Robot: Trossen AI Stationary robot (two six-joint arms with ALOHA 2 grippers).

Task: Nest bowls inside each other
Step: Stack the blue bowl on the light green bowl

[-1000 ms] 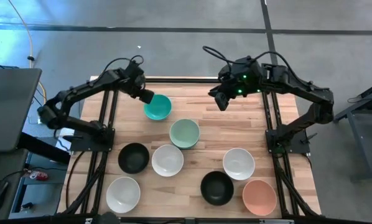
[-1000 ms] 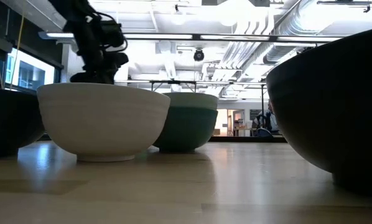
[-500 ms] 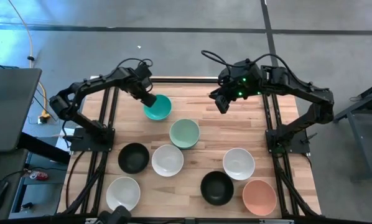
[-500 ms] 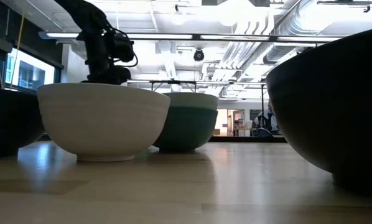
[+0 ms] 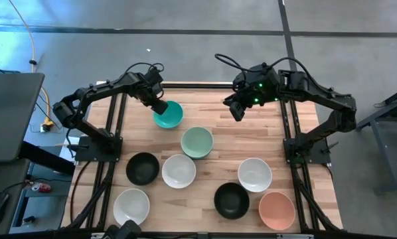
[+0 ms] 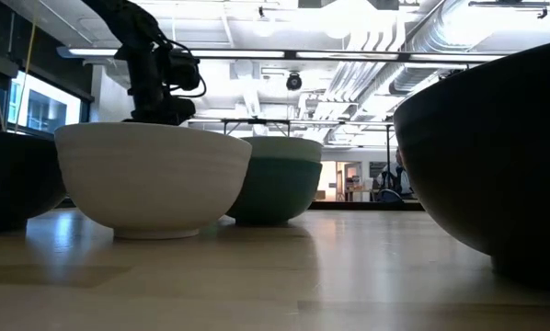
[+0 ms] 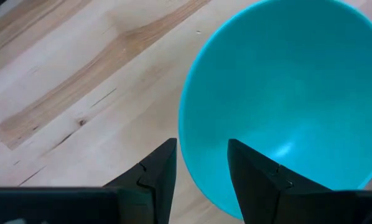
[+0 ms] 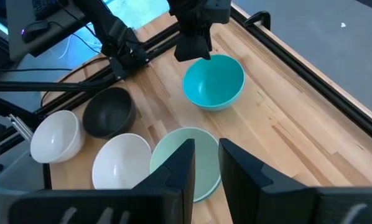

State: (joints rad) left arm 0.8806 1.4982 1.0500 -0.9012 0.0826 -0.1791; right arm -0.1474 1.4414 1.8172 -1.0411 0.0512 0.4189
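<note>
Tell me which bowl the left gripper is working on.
The teal bowl at the table's far side: the left gripper straddles its rim, one finger inside, one outside. Every other bowl sits untouched.

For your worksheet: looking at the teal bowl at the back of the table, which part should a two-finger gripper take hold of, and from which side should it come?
Grip the rim wall of the teal bowl, coming from above. It sits upright and open, smooth and round, so only the thin rim fits between two fingers. The left gripper is already open there, one finger inside and one outside the rim on the bowl's left side. The right gripper waits over the table's far right.
</note>
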